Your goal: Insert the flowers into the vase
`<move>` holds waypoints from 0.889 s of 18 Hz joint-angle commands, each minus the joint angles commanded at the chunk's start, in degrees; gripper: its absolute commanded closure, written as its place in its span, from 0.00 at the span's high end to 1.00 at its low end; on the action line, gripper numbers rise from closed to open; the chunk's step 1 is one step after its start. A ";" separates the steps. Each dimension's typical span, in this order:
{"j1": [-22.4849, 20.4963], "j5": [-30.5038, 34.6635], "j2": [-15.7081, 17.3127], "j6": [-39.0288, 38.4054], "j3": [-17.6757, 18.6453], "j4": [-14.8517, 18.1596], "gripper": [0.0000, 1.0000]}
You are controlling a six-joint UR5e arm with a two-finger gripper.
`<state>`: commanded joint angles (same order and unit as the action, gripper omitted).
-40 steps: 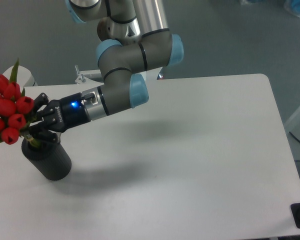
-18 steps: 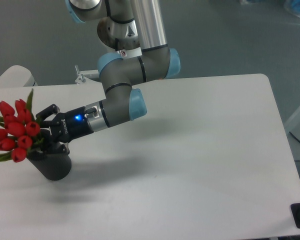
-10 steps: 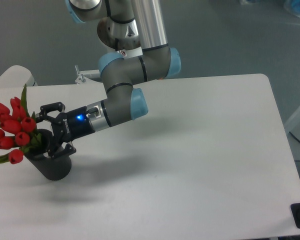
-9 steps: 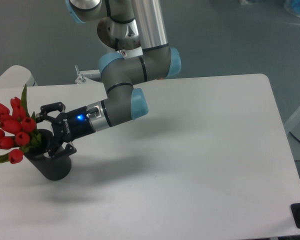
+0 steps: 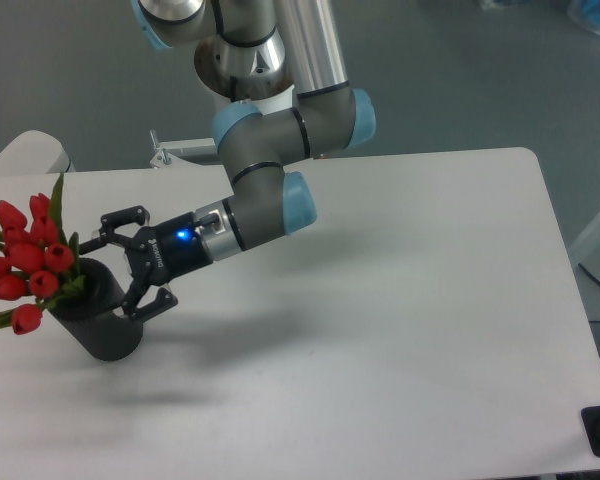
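The flowers (image 5: 25,263), a bunch of red tulip buds with green stems and leaves, lean out to the left from the top of the vase (image 5: 98,322), a matte black cylinder at the table's left side. Their stems sit in the vase's hole. My gripper (image 5: 126,263) is open just to the right of the vase's top, its black fingers (image 5: 123,216) spread wide on either side of the vase's rim. It touches neither flowers nor vase.
The white table (image 5: 380,320) stretches to the right of the vase. A metal bracket (image 5: 165,152) sticks up at the table's back edge. The robot's arm (image 5: 270,190) reaches down from the back over the table's left half.
The gripper let go of the flowers, opened wide and drew back to the right. The flowers now rest in the vase, leaning left.
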<state>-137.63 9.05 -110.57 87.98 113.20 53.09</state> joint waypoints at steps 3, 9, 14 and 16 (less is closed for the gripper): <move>-1.49 0.00 0.00 0.09 0.53 0.00 1.00; -3.61 0.00 0.00 0.09 1.06 -0.09 1.00; -6.15 0.00 0.18 0.09 0.09 -0.09 1.00; -6.86 0.09 0.26 0.00 -1.31 -0.09 1.00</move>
<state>-144.49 9.14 -110.30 87.98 111.89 53.00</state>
